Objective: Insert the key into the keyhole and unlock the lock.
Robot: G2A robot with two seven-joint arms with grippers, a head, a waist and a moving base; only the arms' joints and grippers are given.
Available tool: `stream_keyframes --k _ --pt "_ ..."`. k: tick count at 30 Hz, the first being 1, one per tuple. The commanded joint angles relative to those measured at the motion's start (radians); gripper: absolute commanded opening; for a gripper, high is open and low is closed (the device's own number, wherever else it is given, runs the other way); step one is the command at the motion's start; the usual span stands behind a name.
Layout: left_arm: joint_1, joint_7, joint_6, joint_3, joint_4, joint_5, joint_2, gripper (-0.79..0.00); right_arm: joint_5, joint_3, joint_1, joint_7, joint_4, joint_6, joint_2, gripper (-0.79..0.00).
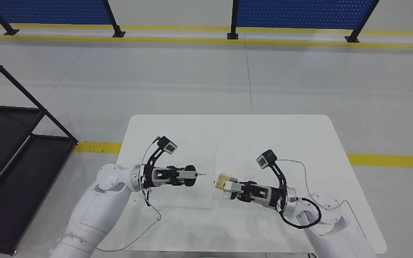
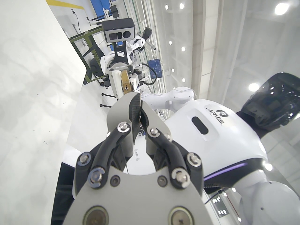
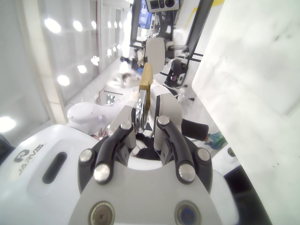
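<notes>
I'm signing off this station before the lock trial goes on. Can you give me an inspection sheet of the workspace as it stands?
Surface: white table with rounded corners.
Job's things: key in the left gripper, tip pointing at the padlock. The right gripper holds the padlock by its shackle. There is a gap between them, so the key is not yet in.
Clutter: nothing seen.
Grippers: left shut on the key, right shut on the padlock, both above the table.
Cables: thin cable looping by the left arm; black cable coiled by the right arm.
Surroundings: black rack, yellow floor lines, blue panels.
</notes>
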Motion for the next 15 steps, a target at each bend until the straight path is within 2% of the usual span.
stream_keyframes --k 1,4,6,9,15 --pt "0.0 0.0 0.0 0.0 0.0 0.0 0.0 -0.785 0.0 0.0 0.0 0.0 0.0 0.0 0.0 -0.785" --pt "0.003 0.04 -0.014 -0.003 -0.013 0.067 0.002 -0.785 -0.001 -0.002 -0.002 -0.01 -0.003 0.002 0.0 -0.785" --pt "0.011 0.049 -0.048 -0.009 -0.034 0.113 0.004 -0.785 0.022 -0.009 -0.003 0.025 -0.007 0.033 0.001 -0.785" --pt "0.028 0.081 -0.186 -0.039 -0.06 0.235 0.009 -0.785 0.06 0.004 0.003 0.09 0.005 0.081 0.007 -0.785" --pt "0.072 0.215 -0.321 -0.058 -0.124 0.436 0.021 -0.785 0.114 0.022 0.013 0.184 0.026 0.118 0.015 -0.785"
